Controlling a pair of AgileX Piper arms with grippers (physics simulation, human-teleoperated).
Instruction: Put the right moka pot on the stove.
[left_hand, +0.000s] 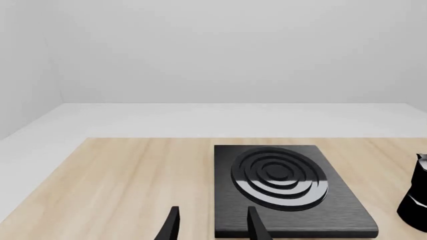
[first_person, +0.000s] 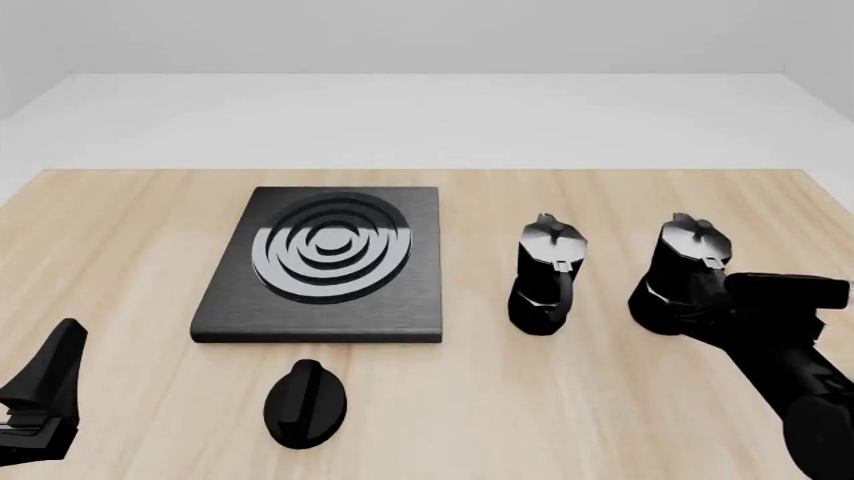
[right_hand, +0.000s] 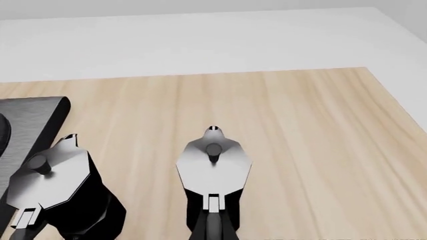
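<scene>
The right moka pot (first_person: 683, 268) stands upright on the table at the right, black with a silvery lid. It fills the middle of the right wrist view (right_hand: 213, 170), handle toward the camera. My right gripper (first_person: 727, 302) is just behind its handle on the near side. The gripper's fingers show at the bottom of the right wrist view. The stove (first_person: 327, 265) lies flat to the left, burner rings bare. It also shows in the left wrist view (left_hand: 280, 185). My left gripper (left_hand: 212, 227) is open and empty, near the stove's front edge. In the front view it is low at the near left (first_person: 40, 400).
A second, identical moka pot (first_person: 547, 275) stands between the stove and the right pot, close to the right pot's left side (right_hand: 57, 185). A small black oval knob (first_person: 306, 402) lies in front of the stove. The table's right edge is close beyond the right pot.
</scene>
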